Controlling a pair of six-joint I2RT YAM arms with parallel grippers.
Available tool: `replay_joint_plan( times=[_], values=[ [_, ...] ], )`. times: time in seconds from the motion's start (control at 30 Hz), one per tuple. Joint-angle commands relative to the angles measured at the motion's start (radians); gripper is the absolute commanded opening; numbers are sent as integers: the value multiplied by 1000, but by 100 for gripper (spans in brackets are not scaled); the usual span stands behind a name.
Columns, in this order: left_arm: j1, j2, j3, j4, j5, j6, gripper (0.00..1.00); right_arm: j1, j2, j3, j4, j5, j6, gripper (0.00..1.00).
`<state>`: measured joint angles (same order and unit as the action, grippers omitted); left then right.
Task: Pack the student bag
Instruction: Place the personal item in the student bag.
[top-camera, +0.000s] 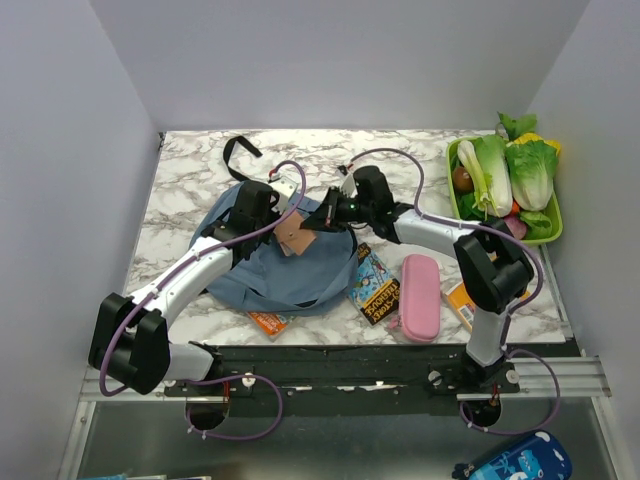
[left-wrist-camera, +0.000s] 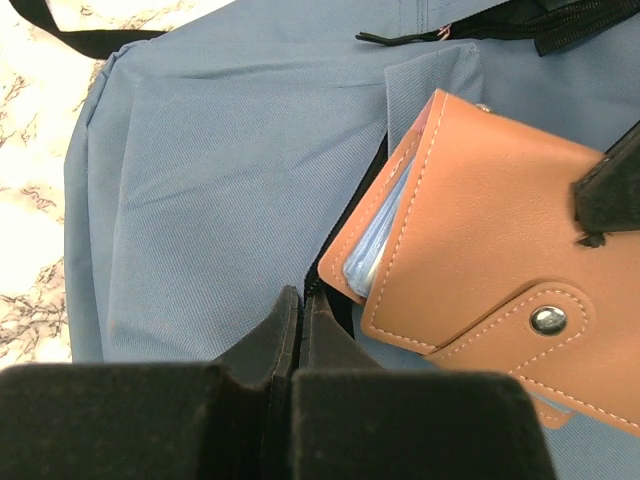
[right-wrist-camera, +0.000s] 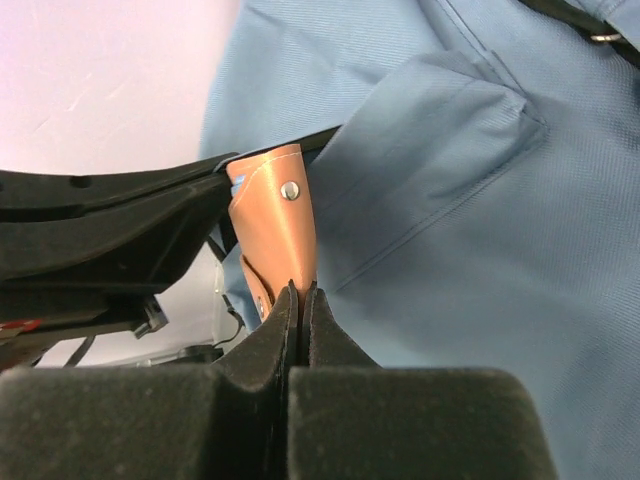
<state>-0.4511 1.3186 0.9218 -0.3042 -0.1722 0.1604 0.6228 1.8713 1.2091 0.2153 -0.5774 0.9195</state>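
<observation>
The left gripper (left-wrist-camera: 298, 325) pinches the zip edge of the student bag (left-wrist-camera: 200, 200), seemingly to hold the slot open, while the right gripper (right-wrist-camera: 300, 305) pinches a tan wallet (left-wrist-camera: 480, 240) still outside it.

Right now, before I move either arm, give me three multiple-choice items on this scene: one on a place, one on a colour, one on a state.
1. Where does the pink pencil case lie?
A) on top of the student bag
B) on the table, right of the bag
C) at the table's far left corner

2. What colour is the wallet?
A) tan brown
B) black
C) white

3. How is the right pincer?
A) wide open
B) shut on the wallet
C) shut on nothing

Key:
1 B: the top view shows the case flat on the marble beside the bag.
2 A: it is tan leather with a metal snap.
3 B: the right wrist view shows its jaws pinching the wallet's edge.
</observation>
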Motion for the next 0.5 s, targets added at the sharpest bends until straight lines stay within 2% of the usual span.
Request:
replay_joint_plan(
  times=[0.0,0.17,0.47],
  values=[
    [5,-16,45,1,20,-19,0,15,49,38,29,-52,22,1],
    [5,-13,48,-4,33,-22,0,29,118,75,36,-67,44,1],
    [5,-10,46,4,22,-21,0,83,167,83,-74,-79,-7,0]
  ],
)
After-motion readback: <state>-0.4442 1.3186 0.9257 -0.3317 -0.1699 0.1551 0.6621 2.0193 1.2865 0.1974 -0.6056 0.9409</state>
